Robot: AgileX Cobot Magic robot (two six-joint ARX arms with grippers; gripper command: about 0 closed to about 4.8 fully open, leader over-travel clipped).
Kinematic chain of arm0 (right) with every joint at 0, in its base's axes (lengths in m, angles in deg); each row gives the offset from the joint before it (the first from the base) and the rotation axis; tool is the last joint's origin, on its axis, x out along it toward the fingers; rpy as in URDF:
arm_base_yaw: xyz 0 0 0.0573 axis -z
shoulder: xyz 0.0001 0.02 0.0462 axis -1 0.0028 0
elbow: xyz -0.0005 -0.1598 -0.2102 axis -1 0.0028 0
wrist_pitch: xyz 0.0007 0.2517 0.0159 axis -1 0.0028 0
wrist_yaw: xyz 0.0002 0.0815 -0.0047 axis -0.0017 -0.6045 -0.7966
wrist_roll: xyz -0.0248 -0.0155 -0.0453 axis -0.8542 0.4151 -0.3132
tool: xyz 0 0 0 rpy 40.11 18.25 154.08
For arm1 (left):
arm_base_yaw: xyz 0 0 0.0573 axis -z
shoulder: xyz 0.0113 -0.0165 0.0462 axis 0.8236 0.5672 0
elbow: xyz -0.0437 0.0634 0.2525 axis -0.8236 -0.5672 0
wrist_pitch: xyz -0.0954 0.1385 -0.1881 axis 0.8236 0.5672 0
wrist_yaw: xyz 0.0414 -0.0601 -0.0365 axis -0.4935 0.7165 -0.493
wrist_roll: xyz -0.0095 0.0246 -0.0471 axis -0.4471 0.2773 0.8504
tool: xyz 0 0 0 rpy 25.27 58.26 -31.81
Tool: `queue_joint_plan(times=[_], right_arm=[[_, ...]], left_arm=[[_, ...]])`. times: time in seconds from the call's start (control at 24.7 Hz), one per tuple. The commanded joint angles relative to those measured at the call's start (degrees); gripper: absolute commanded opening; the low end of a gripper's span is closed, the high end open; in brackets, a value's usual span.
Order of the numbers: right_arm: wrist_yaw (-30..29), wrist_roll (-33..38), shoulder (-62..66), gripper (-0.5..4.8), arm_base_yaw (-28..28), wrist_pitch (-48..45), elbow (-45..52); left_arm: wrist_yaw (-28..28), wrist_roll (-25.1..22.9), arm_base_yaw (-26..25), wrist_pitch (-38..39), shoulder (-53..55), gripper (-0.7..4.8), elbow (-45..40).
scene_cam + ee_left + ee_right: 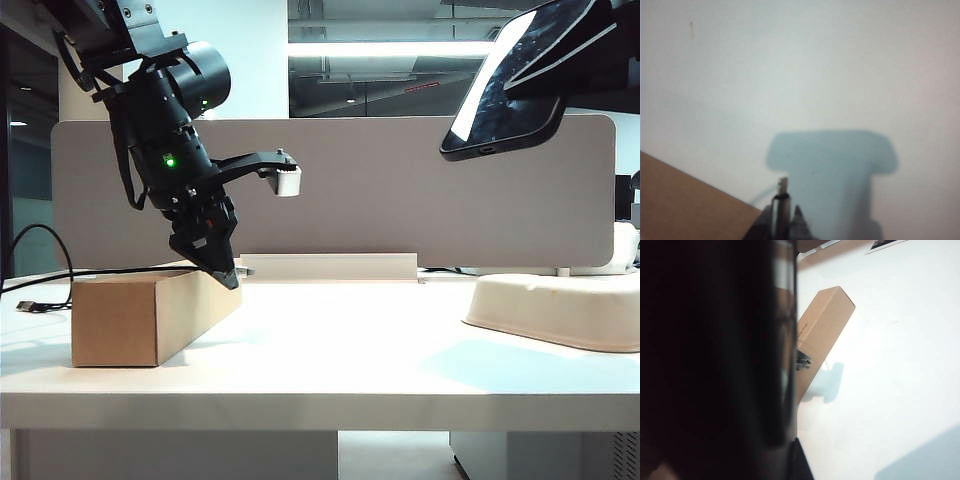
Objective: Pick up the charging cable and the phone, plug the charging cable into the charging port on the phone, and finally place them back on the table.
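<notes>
The left gripper (222, 268) is hanging down at about nine o'clock on the wide white desk (330, 360), its black fingers tipped low over the right-hand edge of the long brown cardboard box (150, 315). In the left wrist view the left gripper (784, 220) is pinching the small pale silvery plug of the thin black charging cable (783, 192) between its fingertips, the plug poking out past them above the white tabletop. The rest of the cord (40, 272) is looping off the desk's left edge at nine o'clock, to the left of the box.

The right gripper, up at about one o'clock, is lying mostly outside the exterior view; it is holding the flat black rectangular smartphone (515, 85) high in the air, tilted, its glossy screen catching the ceiling lights and its short bottom edge pointing down-left. In the right wrist view the phone (715, 355) is filling the near side as a dark slab. Its jaws are clamped shut on the phone.

An off-white shallow tray (560, 310) is sitting at three o'clock on the desk, under the raised phone. The grey fabric divider panel (400, 200) is running along the back at twelve o'clock.
</notes>
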Motion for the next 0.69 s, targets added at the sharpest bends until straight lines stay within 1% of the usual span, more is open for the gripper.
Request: queue_joint_plan(times=[0.04, 0.2, 0.28, 0.36, 0.44, 0.48, 0.57, 0.69], right_arm=[[-0.2, -0.4, -0.3, -0.06, 0.0, -2.3, -0.4], [-0.2, -0.4, -0.3, -0.06, 0.0, -2.3, -0.4], [0.1, -0.4, -0.3, -0.06, 0.0, -2.5, -0.4], [0.1, -0.4, -0.3, -0.06, 0.0, -3.7, -0.4], [-0.1, 0.1, -0.3, -0.06, 0.0, -8.1, -0.5], [-0.4, 0.5, -0.3, -0.06, 0.0, -9.7, -0.5], [-1.2, 2.3, -0.3, -0.06, 0.0, -12.3, -0.6], [-2.1, 6.5, -0.2, -0.06, 0.0, -16.8, -1.2]], left_arm=[[0.2, 0.2, 0.5, -0.5, -0.3, -0.06, 0.4], [0.1, 0.5, 0.5, -0.6, -0.4, -0.06, 0.4], [0.2, 2.4, 0.5, 0.0, -1.6, -0.06, 0.4], [0.7, 5.5, 0.5, 0.4, -3.2, -0.06, 0.4], [5.7, 14.7, 0.5, 0.6, -7.6, -0.06, 0.4], [8.3, 17.4, 0.5, 0.7, -9.0, -0.06, 0.4], [13.5, 21.4, 0.5, 1.2, -11.6, -0.06, 0.4], [21.7, 25.6, 0.5, 1.9, -15.3, -0.06, 0.4]])
